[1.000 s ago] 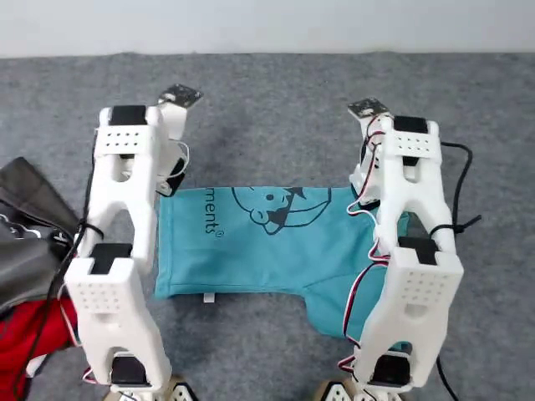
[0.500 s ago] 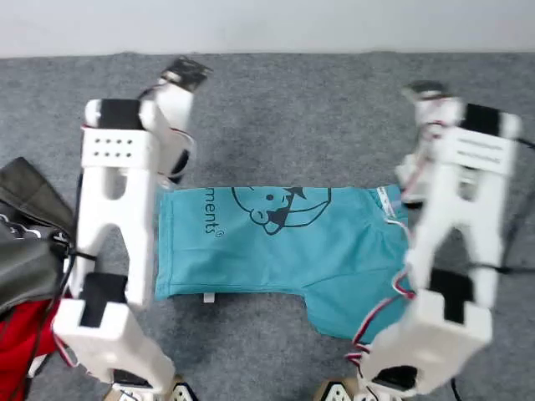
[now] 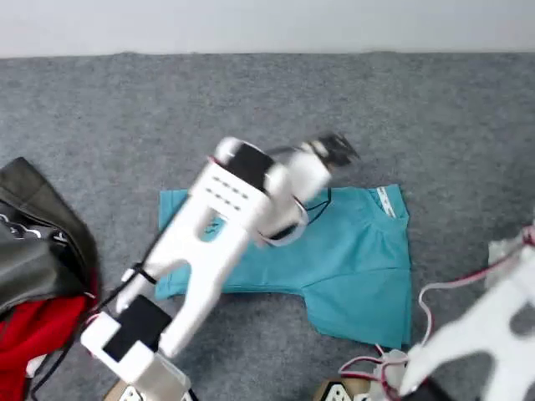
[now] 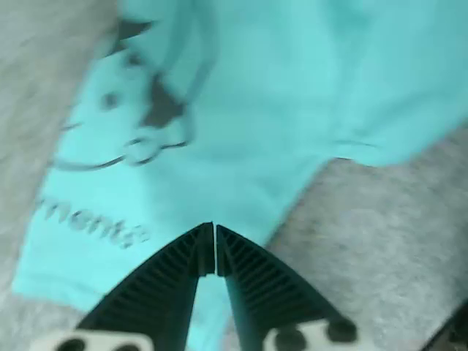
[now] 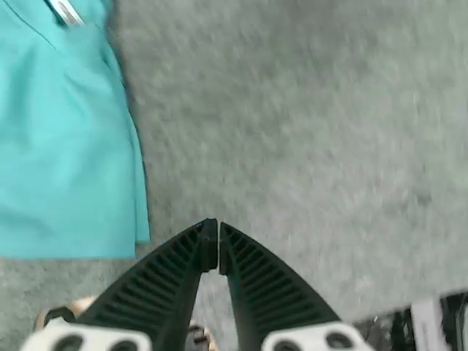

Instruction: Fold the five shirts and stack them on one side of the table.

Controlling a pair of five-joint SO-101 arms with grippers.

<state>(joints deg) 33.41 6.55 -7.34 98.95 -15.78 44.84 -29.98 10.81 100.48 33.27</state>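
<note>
A teal shirt (image 3: 351, 259) with a dark print lies half-folded on the grey carpet, sleeve toward the near edge. My left arm (image 3: 209, 242) slants across it, its gripper (image 3: 334, 150) hanging above the shirt's middle. In the left wrist view the left gripper (image 4: 214, 238) is shut and empty over the teal shirt (image 4: 248, 110). My right arm (image 3: 485, 326) sits at the near right corner. The right gripper (image 5: 212, 234) is shut with nothing in it, above bare carpet beside the shirt's edge (image 5: 66, 146).
A heap of other shirts lies at the left edge: a dark grey one (image 3: 33, 234) on top and a red one (image 3: 33, 334) below it. The grey carpet (image 3: 251, 109) stretches to the far wall.
My left arm swung right, across the teal shirt toward its middle. The right arm pulled off the shirt, out to the near right corner.
</note>
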